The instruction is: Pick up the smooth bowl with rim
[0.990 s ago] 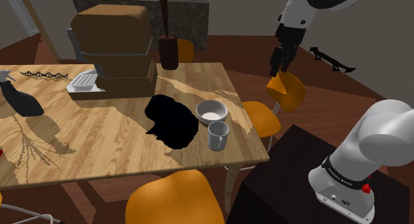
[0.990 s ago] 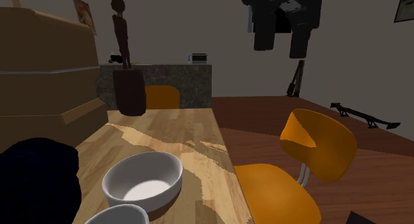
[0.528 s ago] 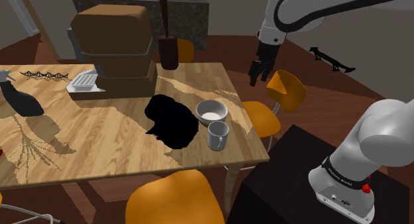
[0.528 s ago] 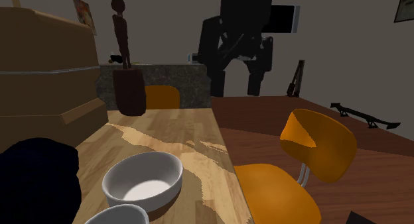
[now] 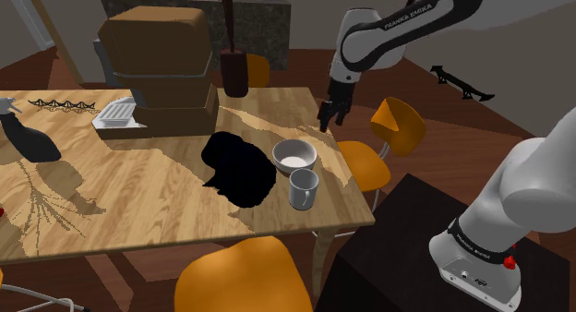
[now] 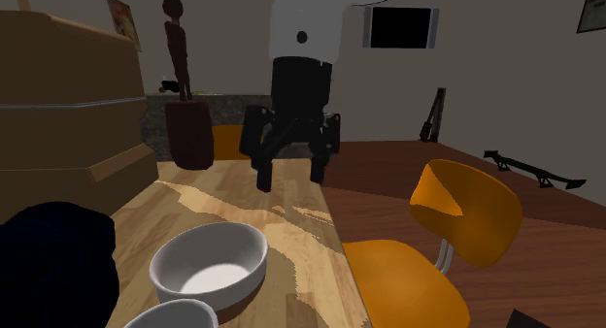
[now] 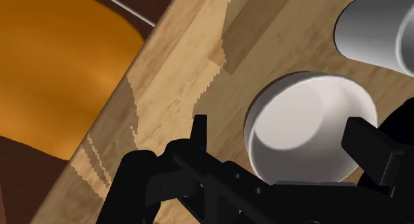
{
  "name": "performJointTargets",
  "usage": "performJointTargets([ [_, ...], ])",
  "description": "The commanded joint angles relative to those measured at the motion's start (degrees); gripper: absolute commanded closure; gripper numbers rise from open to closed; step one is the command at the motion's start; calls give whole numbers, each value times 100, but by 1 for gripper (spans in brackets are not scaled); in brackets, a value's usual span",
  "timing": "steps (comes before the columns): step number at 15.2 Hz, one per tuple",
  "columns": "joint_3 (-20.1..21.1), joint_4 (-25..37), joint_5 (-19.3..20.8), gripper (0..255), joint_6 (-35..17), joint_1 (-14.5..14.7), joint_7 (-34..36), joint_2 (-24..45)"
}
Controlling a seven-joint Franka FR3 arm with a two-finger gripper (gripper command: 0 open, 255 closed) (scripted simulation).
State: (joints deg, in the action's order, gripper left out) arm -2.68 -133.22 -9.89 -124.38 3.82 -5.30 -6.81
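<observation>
In the shoulder view, the pale grey bowl point(image 5: 294, 156) stands upright on the wooden table point(image 5: 138, 195), and nothing grips it. A grey mug point(image 5: 304, 188) stands just beside the bowl, on its side nearer to the camera, and a flat black shape point(image 5: 238, 169) lies against the bowl's other flank. The gripper point(image 5: 330, 116) hangs above and beyond the bowl, near the table's edge, well clear of the rim. I judge that the task is only at the approach. The bowl is not grasped and not lifted, so the descent, the closing and the lift are all left to do.

In the second exterior view, the bowl point(image 6: 209, 266) is low in front, and the gripper point(image 6: 290, 174) hangs behind it and higher, with air between them. Its two fingers point(image 6: 262, 171) stand clearly apart, with nothing between them.

In the wrist view, the bowl point(image 7: 308, 126) lies below the gripper point(image 7: 280, 133), roughly between the two spread fingers. The gripper holds nothing and touches nothing. The mug point(image 7: 375, 27) is just past the bowl, and an orange chair point(image 7: 60, 63) lies beyond the table's edge, well apart from the bowl.
</observation>
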Motion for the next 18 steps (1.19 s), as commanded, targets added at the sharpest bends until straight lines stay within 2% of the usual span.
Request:
performJointTargets([
  [1, 21, 170, -101, 0, -267, 39, -58, 415],
  [7, 108, 961, -382, 0, -822, 102, -227, 1714],
  [16, 147, 846, -514, 0, -1328, 92, -381, 2116],
  [17, 148, 853, -514, 255, -1327, 93, -379, 2123],
  [18, 149, 849, -516, 255, -1335, 94, -380, 2126],
])
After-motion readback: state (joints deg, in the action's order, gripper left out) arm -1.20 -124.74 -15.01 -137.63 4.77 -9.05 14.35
